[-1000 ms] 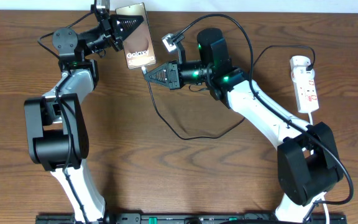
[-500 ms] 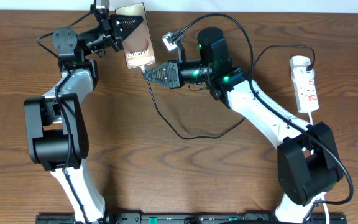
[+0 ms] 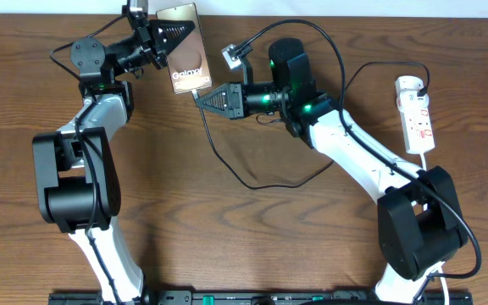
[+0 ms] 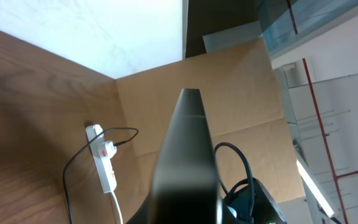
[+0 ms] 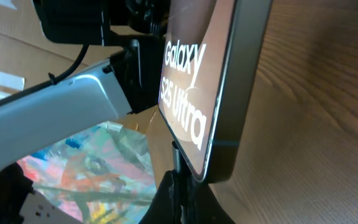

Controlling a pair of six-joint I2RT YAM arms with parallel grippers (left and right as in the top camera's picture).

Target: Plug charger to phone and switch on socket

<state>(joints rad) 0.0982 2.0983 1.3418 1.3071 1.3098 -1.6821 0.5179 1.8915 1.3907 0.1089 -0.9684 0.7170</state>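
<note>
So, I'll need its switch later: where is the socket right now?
In the overhead view the socket lies near the right edge of the table, right of the right arm, far from the phone at the back left.

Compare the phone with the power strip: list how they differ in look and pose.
Colour: the phone is bronze with white Galaxy lettering; the power strip is white with red switches.
Support: the phone is clamped in the left gripper; the power strip lies free on the table.
Position: the phone is at the far edge left of centre, the power strip at the right edge.
Shared: both are elongated rectangles.
</note>
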